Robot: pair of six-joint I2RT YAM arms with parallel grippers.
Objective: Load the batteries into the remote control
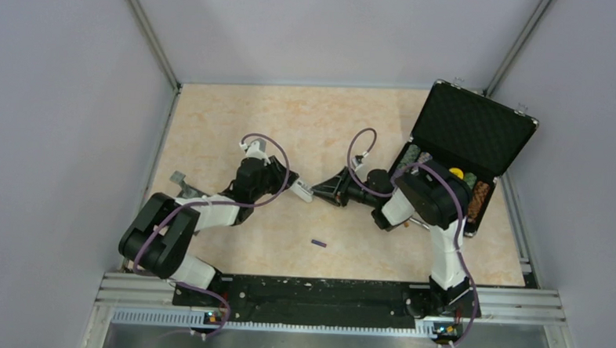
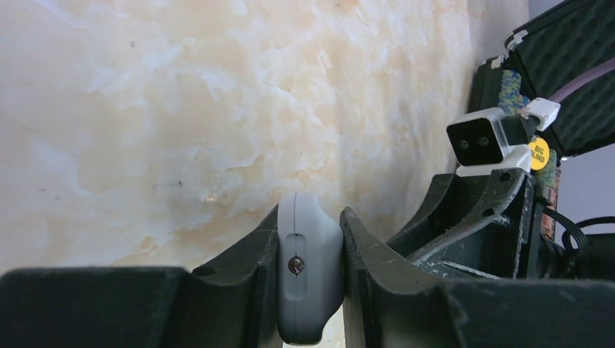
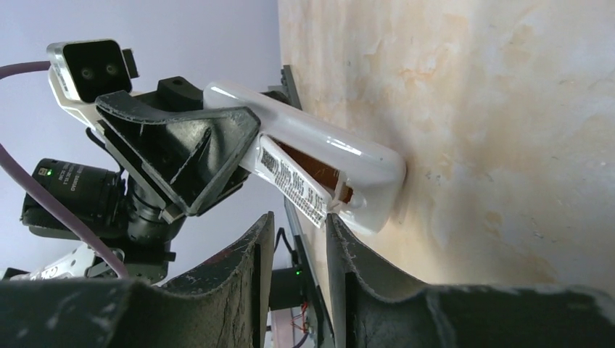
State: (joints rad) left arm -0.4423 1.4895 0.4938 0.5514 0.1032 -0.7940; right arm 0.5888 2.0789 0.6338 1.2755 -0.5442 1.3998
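The small slim white plastic remote control (image 3: 326, 145) has a glossy shell with rounded ends. It is off the table near the middle of the scene, tilted, with one end close to the beige marbled table surface (image 1: 236, 132). Its back shows an open recessed battery bay (image 3: 310, 168), brownish inside, and a white printed sticker (image 3: 294, 183) lies along the edge of the bay. The left gripper (image 2: 310, 217) has matte black fingers with a rough texture, and they are pressed on both long sides of the remote, pinching it firmly. The right gripper (image 3: 298, 221) faces it from the right. Its two dark, scuffed fingers are only a narrow gap apart, and nothing is seen between them. Their tips are just beside the sticker and the bay, but I cannot tell if they touch. One tiny dark purple cylindrical battery (image 1: 318, 242) lies flat on the table, nearer than both grippers and apart from them. At the far right stands an open black hard case (image 1: 479, 126) with a foam-lined lid. It holds rows of striped poker chips (image 1: 410, 156) and a yellow round disc (image 1: 455, 174).
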